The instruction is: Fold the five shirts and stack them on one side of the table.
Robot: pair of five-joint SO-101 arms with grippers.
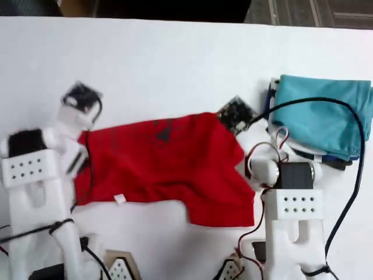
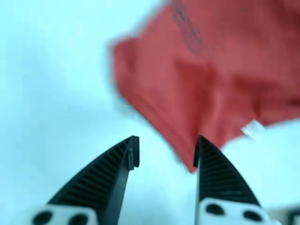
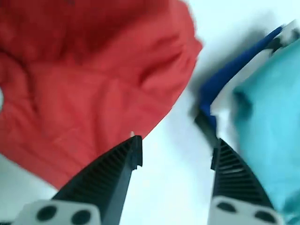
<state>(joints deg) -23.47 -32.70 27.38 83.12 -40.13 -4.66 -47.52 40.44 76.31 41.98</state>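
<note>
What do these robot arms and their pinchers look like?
The left arm and right arm are blocky and white, each with a panel of small round holes. The left gripper and right gripper each have two black, ribbed fingers tapering to points, on white bases. A long black cable loops beside the right arm, with thin red wires near it.

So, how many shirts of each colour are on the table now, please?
Red shirt: 1
Teal shirt: 1
White shirt: 1
Blue shirt: 1
Black shirt: 1
Total: 5; the last three judged only from edges under the teal one.
</note>
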